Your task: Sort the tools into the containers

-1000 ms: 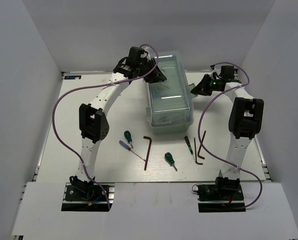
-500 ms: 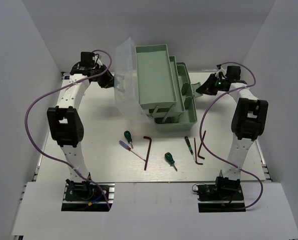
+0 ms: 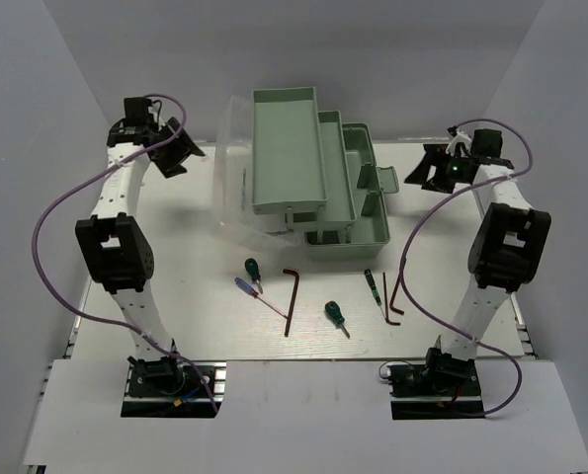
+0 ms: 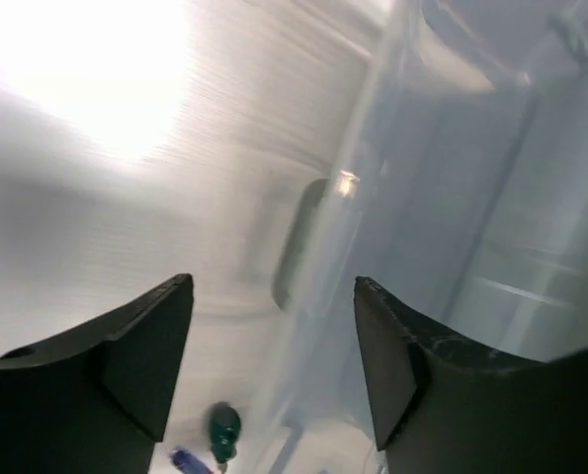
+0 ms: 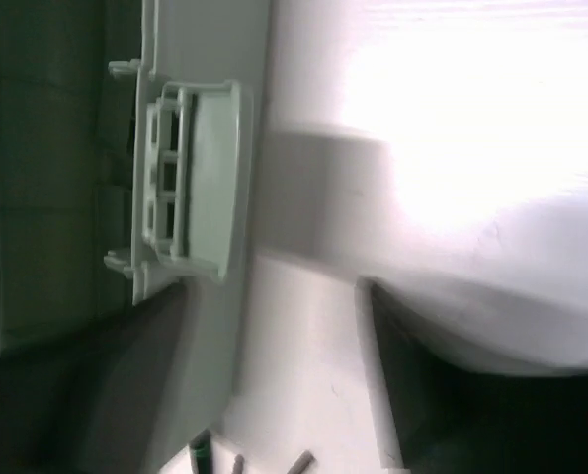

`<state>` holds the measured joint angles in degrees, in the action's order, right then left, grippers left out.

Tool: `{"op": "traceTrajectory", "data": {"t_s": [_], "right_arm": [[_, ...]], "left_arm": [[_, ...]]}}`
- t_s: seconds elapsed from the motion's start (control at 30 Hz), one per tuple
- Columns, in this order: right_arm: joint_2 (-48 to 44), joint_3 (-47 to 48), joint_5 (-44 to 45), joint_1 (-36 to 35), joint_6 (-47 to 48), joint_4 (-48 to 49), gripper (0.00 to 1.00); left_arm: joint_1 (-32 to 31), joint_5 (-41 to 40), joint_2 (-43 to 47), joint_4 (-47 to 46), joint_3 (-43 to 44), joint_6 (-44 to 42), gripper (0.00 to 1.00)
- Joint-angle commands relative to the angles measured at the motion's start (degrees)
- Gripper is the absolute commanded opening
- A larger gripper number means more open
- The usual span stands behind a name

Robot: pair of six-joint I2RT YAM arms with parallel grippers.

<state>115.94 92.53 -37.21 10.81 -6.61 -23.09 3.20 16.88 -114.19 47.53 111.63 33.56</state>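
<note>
The mint-green toolbox (image 3: 368, 232) stands open at mid-table, its trays (image 3: 286, 148) folded out to the left and the translucent lid (image 3: 230, 178) lying open beyond them. Two green-handled screwdrivers (image 3: 251, 269) (image 3: 334, 314), a blue/red one (image 3: 246, 287), a thin black-green one (image 3: 372, 284) and three hex keys (image 3: 291, 296) (image 3: 389, 296) (image 3: 401, 276) lie in front of the box. My left gripper (image 3: 172, 150) is open and empty, left of the lid (image 4: 452, 197). My right gripper (image 3: 430, 168) is open and empty, right of the box's latch (image 5: 190, 178).
White walls close in the table on the left, right and back. In the left wrist view a green screwdriver handle (image 4: 223, 430) and the blue handle (image 4: 190, 461) show below the fingers. The right wrist view shows the thin screwdriver (image 5: 200, 454) and hex key ends (image 5: 301, 461).
The lid has swung open to the left and the trays have folded out. My left gripper has moved left, away from the box. My right gripper has drawn back to the right.
</note>
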Motion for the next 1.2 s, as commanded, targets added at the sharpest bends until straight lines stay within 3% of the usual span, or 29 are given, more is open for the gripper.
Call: {"op": "traceTrajectory", "data": {"t_s": [0.0,0.07,0.1,0.17,0.23,0.27,0.3,0.4,0.43,0.53,0.73,0.87,0.9,0.97,1.0,1.03,1.17], "right_arm": [[-9.6,-2.8,7.0,0.2,15.5,-8.8,0.64],[-13.4,-9.8,8.8,-0.2,21.1,-13.6,0.35],[-16.2,-15.7,10.2,-0.6,25.1,-17.2,0.15],[-20.0,-20.0,11.2,-1.1,26.6,-19.0,0.07],[-24.0,-26.9,13.4,-2.4,26.6,-21.1,0.09],[-24.6,-28.4,13.8,-2.9,25.3,-21.8,0.12],[-26.0,-29.6,15.3,-3.6,25.0,-22.3,0.19],[-26.7,-35.1,16.6,-5.0,22.4,-23.1,0.4],[-26.5,-37.3,17.0,-6.1,21.7,-23.2,0.48],[-25.5,-38.7,19.1,-7.6,18.5,-21.3,0.59],[-18.7,-38.2,25.9,-10.1,10.2,-15.8,0.6],[-15.8,-37.3,31.4,-13.3,4.4,-12.9,0.49],[-15.4,-37.1,32.5,-13.7,2.8,-12.3,0.38],[-15.1,-37.4,35.0,-14.3,0.9,-11.7,0.25],[-15.2,-37.9,35.2,-14.4,-0.1,-11.8,0.08],[-15.4,-38.0,35.0,-14.1,-0.8,-12.1,0.01],[-21.1,-36.6,34.8,-13.4,1.3,-14.6,0.0]], "left_arm": [[2.7,-6.8,7.9,3.9,-0.2,-1.8,0.74],[2.7,-7.4,12.0,4.4,-2.7,-3.2,0.65],[1.8,-7.4,13.6,4.4,-6.3,-3.9,0.42],[1.1,-7.0,17.3,2.4,-11.0,-4.5,0.17],[-0.3,-4.3,23.1,0.0,-19.4,-5.0,0.02],[-1.5,-2.8,25.0,-1.6,-22.0,-5.0,0.01],[-2.6,-2.8,26.6,-1.6,-25.7,-6.2,0.0],[-7.1,-1.6,33.1,-1.0,-31.8,-10.3,0.21],[-8.2,-0.9,37.1,-0.5,-33.2,-11.2,0.34],[-11.8,0.4,43.5,0.3,-38.2,-13.1,0.52],[-15.5,6.9,58.6,0.8,-48.6,-15.0,0.54],[-16.7,8.8,65.5,3.1,-51.9,-15.0,0.48],[-16.7,7.7,66.6,5.1,-51.9,-16.3,0.45],[-16.7,6.1,68.6,7.7,-50.2,-16.9,0.38],[-16.7,6.6,69.9,9.2,-50.2,-18.1,0.36],[-16.7,6.6,69.9,10.1,-49.7,-18.1,0.35],[-16.7,11.8,71.8,10.6,-52.5,-18.6,0.33]]}}
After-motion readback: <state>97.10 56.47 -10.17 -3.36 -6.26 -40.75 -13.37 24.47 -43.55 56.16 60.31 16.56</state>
